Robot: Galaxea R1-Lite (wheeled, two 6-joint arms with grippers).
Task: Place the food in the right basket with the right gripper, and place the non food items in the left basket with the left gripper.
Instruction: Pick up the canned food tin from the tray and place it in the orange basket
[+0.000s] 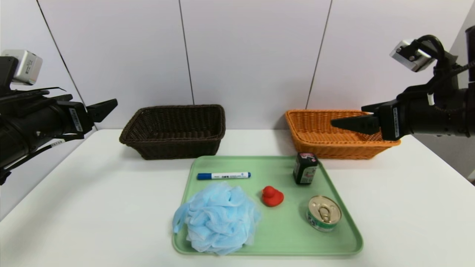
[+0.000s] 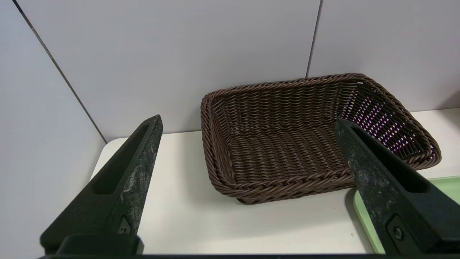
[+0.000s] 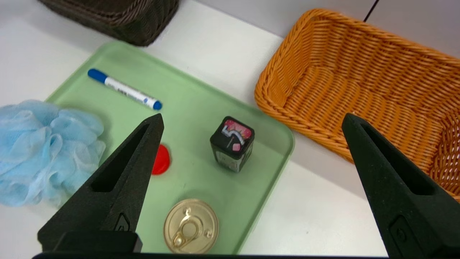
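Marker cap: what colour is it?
Blue, on the white marker; clearest in the head view.

- Head view: set high, facing forward and down over the table (image 1: pixel 74 207); it takes in the tray (image 1: pixel 285 230), both baskets and the wall behind.
- Left wrist view: sits close behind the left gripper (image 2: pixel 248 133), facing about level toward the dark basket (image 2: pixel 287 187) and the wall; only a tray corner (image 2: pixel 449 187) shows.
- Right wrist view: sits close behind the right gripper (image 3: pixel 251 124), tilted down over the tray (image 3: pixel 194 104) and the orange basket (image 3: pixel 287 108).
- Shared: all three views show the tray and the dark basket.
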